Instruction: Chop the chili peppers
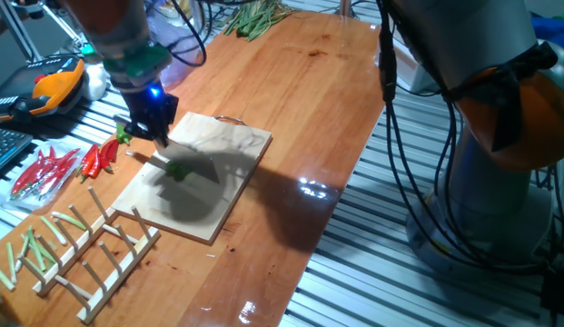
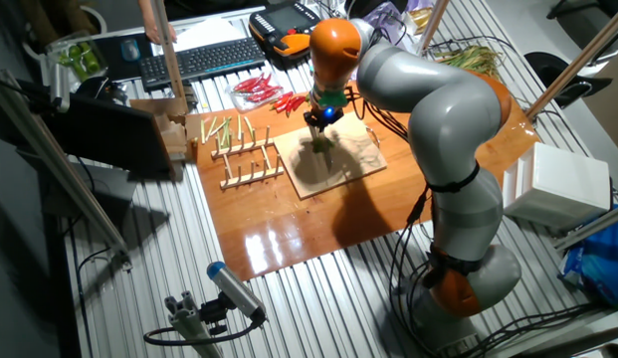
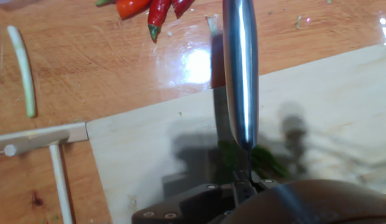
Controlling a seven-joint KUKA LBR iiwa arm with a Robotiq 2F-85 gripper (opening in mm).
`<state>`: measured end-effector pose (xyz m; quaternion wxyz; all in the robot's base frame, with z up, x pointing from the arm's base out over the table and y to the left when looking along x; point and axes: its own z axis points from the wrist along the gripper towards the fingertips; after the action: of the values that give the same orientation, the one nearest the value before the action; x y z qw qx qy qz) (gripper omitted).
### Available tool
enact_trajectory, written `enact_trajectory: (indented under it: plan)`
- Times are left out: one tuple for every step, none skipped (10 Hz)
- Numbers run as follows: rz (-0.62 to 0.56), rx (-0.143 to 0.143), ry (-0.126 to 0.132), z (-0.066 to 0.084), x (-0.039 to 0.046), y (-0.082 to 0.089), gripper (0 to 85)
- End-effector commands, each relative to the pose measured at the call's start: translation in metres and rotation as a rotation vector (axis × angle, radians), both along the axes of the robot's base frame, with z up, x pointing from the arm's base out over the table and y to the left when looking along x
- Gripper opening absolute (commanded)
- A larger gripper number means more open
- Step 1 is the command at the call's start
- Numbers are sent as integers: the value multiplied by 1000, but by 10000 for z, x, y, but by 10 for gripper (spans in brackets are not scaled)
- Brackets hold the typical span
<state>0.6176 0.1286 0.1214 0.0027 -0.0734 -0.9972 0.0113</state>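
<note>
My gripper point(image 1: 154, 125) is shut on a knife point(image 3: 239, 74) whose shiny steel blade reaches out from the fingers over the pale wooden cutting board point(image 1: 229, 150). The green chili pepper point(image 1: 179, 171) lies on the board right under the blade. In the hand view the chili point(image 3: 268, 160) shows as a dark green piece beside and below the blade, close to the gripper point(image 3: 242, 184), and is partly hidden by it. In the other fixed view the gripper point(image 2: 321, 121) points down over the board point(image 2: 353, 164). I cannot tell whether the blade touches the chili.
Red chilies point(image 1: 98, 159) with green stems lie left of the board, in the hand view point(image 3: 152, 9) beyond its far edge. A wooden rack point(image 1: 95, 254) with pale green stalks point(image 1: 27, 245) stands in front. More greens point(image 1: 254, 16) lie at the far end. A keyboard point(image 2: 194, 60) lies behind.
</note>
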Motion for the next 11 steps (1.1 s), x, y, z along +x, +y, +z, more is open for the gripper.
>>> enact_trajectory:
  plan:
    - [-1, -1, -3, -9, 4, -3, 0]
    - [-4, 1, -5, -15, 6, -6, 0]
    - [-7, 4, -5, -27, 10, -2, 0]
    - [-9, 7, -3, -42, 15, 4, 0]
    - [-10, 7, -6, -53, 22, 9, 0]
    - [-10, 7, -6, -56, 24, 10, 0]
    - [-12, 7, -8, -60, 27, 12, 0]
    - [-12, 8, -9, -70, 33, 13, 0]
    - [-15, 10, -17, -89, 41, 21, 0]
    - [-19, 10, -20, -106, 47, 35, 0]
    - [-21, 5, -22, -121, 47, 42, 0]
